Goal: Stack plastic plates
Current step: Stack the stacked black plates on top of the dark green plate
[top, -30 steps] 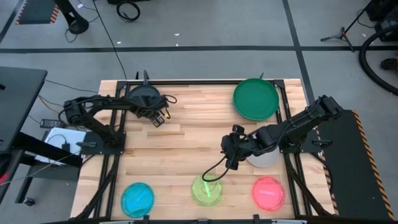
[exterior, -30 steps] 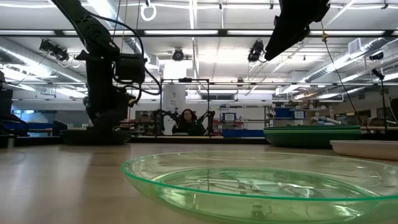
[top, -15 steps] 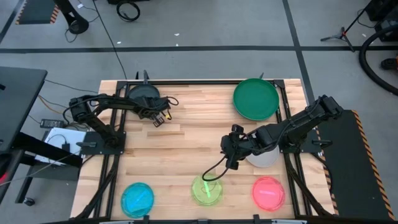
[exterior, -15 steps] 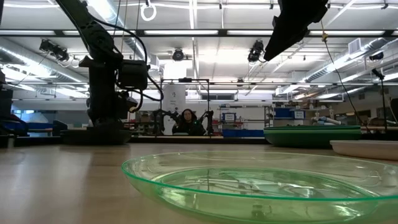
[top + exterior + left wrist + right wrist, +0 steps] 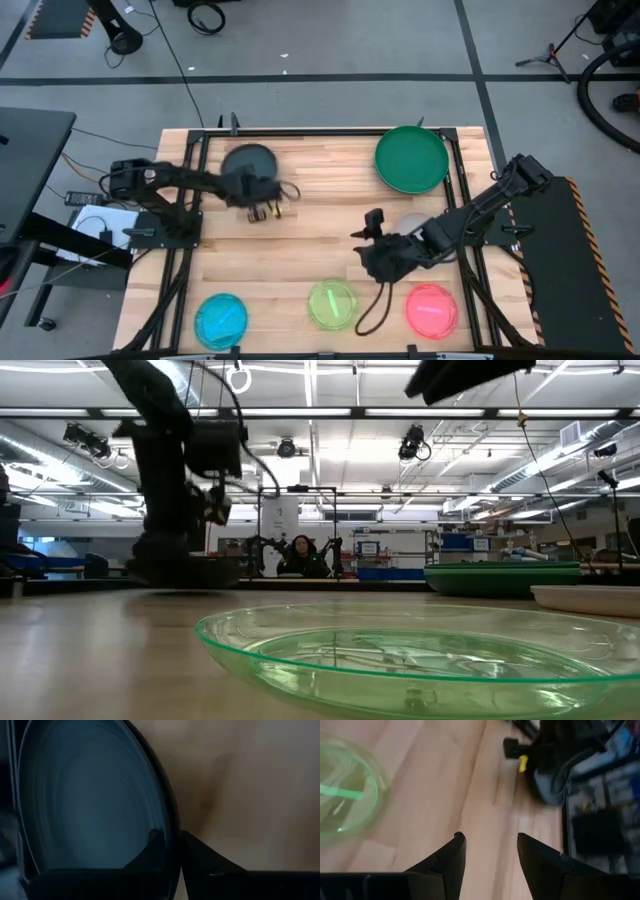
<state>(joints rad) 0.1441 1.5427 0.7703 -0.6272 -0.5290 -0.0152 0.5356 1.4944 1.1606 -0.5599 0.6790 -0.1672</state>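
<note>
A black-grey plate (image 5: 246, 160) is at the far left of the table, and my left gripper (image 5: 258, 190) is shut on its near rim. The left wrist view shows this plate (image 5: 90, 795) close up. My right gripper (image 5: 364, 250) hangs open over bare wood in the middle right and holds nothing. The yellow-green plate (image 5: 333, 303) lies flat just near of it. It also fills the front of the low view (image 5: 420, 660). A pale grey plate (image 5: 415, 228) lies partly under the right arm. My left gripper pinches the black-grey plate's rim (image 5: 172, 837) between its two fingers, one finger (image 5: 154, 851) inside the plate and one (image 5: 202, 857) outside. The fingers slant down onto the plate's near edge. Whether the plate is clear of the table I cannot tell.
A large dark green plate (image 5: 411, 158) sits at the far right. A blue plate (image 5: 221, 318) and a pink plate (image 5: 432, 308) lie along the near edge. Bare wood lies between the two arms. A person (image 5: 300, 555) sits in the room behind.
My left gripper has shut on the black-grey plate's rim and swung toward the table's right and near edge. The plate has shifted with it. My right gripper has rolled and moved a little toward the near edge, staying open.
</note>
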